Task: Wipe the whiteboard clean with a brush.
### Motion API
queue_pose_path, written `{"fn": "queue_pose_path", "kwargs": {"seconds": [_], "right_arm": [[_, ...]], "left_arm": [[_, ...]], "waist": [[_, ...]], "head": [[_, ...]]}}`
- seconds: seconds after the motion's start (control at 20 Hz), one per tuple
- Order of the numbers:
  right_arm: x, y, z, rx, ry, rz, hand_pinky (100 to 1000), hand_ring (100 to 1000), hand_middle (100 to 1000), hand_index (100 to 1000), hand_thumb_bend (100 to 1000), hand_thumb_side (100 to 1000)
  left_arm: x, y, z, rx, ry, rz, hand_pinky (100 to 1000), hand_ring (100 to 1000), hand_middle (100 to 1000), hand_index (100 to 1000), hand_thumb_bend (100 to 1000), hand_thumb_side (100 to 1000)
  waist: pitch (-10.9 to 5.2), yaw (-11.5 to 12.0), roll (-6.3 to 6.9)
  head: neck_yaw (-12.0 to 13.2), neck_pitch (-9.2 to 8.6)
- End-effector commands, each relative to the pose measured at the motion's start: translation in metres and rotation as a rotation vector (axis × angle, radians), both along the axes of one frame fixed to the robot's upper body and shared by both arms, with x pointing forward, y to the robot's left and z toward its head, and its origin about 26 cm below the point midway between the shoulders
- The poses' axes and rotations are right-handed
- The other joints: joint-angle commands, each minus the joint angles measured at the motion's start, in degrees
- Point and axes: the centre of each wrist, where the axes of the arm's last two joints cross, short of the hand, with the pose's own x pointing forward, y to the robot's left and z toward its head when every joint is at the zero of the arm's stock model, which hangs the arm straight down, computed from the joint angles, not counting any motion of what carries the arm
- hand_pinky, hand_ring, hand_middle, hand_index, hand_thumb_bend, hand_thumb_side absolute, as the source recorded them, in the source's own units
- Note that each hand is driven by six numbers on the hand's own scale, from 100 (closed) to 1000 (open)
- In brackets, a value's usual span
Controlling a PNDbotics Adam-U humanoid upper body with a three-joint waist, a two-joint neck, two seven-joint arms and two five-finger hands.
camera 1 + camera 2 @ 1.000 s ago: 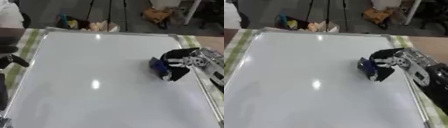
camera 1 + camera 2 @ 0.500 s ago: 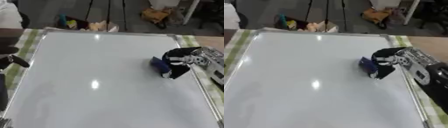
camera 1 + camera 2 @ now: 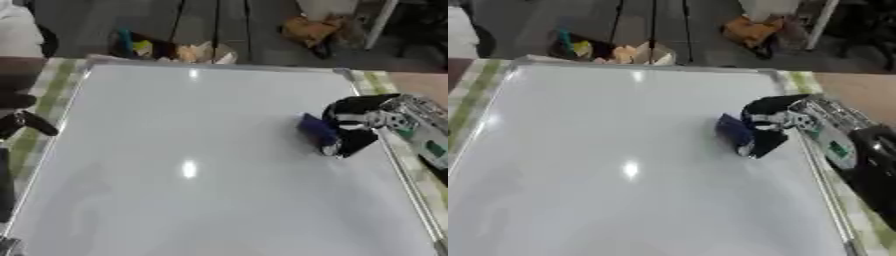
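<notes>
A large whiteboard (image 3: pixel 192 165) with a silver frame fills most of both views; its surface shows no marks, only a light glare. My right hand (image 3: pixel 357 124) comes in from the right and is curled round a dark blue brush (image 3: pixel 318 129), which lies against the board near its right edge. My left hand (image 3: pixel 21 122) shows only as dark parts at the left edge of the left eye view, beside the board's frame; whether it is open or shut does not show.
A green striped cloth (image 3: pixel 45 107) lies under the board and shows along its left and right sides. Beyond the far edge is floor with a tripod's legs, coloured bags (image 3: pixel 588 49) and an orange object (image 3: pixel 750 31).
My right hand has moved the brush only very slightly on the board near its right side. The left hand has stayed where it was.
</notes>
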Motion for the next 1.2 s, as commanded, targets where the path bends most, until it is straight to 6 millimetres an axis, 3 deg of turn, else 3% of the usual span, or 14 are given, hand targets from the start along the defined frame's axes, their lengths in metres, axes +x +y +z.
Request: {"fn": "queue_pose_path", "kwargs": {"seconds": [0.05, 0.75, 1.2], "right_arm": [[-0.0044, -0.0016, 0.0083, -0.015, -0.011, 0.013, 761, 831, 701, 110, 100, 620], [-0.0118, 0.0040, 0.0072, -0.036, 0.022, 0.033, 768, 839, 711, 116, 100, 611], [-0.0128, 0.0047, 0.0093, -0.054, 0.046, 0.026, 774, 846, 658, 231, 100, 598]], "left_arm": [[-0.0031, -0.0018, 0.0060, 0.003, -0.025, -0.011, 421, 808, 683, 636, 100, 924], [-0.0030, -0.0023, 0.0067, 0.004, -0.027, -0.016, 422, 808, 682, 636, 100, 923], [-0.0031, -0.0028, 0.0070, 0.006, -0.028, -0.020, 422, 808, 682, 635, 100, 920]], "waist": [[-1.13, -0.1, 0.00], [-1.15, 0.0, -0.17], [-1.21, 0.0, -0.06]], "head": [[0.0, -0.69], [0.0, -0.83], [-0.1, -0.79]]}}
